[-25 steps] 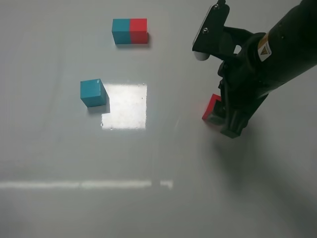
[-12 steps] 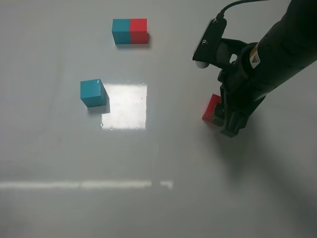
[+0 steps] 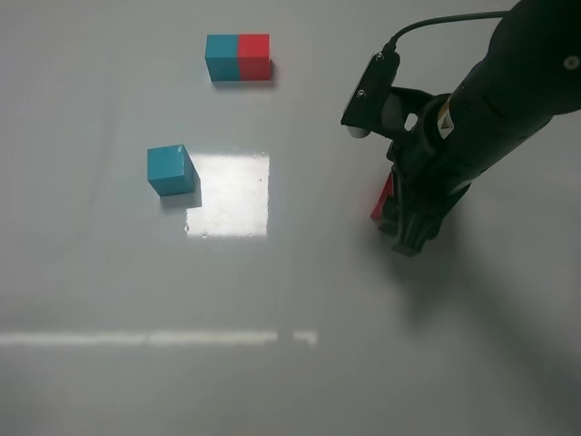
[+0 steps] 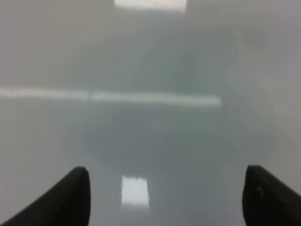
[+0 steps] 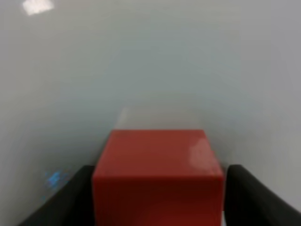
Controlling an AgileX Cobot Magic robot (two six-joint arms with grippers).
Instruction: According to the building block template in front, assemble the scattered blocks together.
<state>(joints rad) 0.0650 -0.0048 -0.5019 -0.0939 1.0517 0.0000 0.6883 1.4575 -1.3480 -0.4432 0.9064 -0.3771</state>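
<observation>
The building block template [image 3: 238, 56], a teal-and-red bar, lies at the far middle of the table. One of the scattered blocks, the teal cube [image 3: 171, 170], sits alone at the left. The red cube [image 3: 380, 203] is on the right, mostly hidden under my right gripper [image 3: 405, 227]. In the right wrist view the red cube [image 5: 157, 165] fills the gap between the two dark fingers [image 5: 75, 193], which press on its sides as it rests on the table. My left gripper [image 4: 167, 172] is open over bare table, with nothing between its fingers, and does not show in the exterior view.
The table [image 3: 290, 363] is a glossy grey-white surface with a bright square glare patch [image 3: 229, 194] beside the teal cube. The right arm's black body and cable [image 3: 508, 82] fill the upper right.
The right arm has tilted and shifted slightly left over the red cube, and its fingers have closed in on the cube's sides. The cubes and the template have not moved.
</observation>
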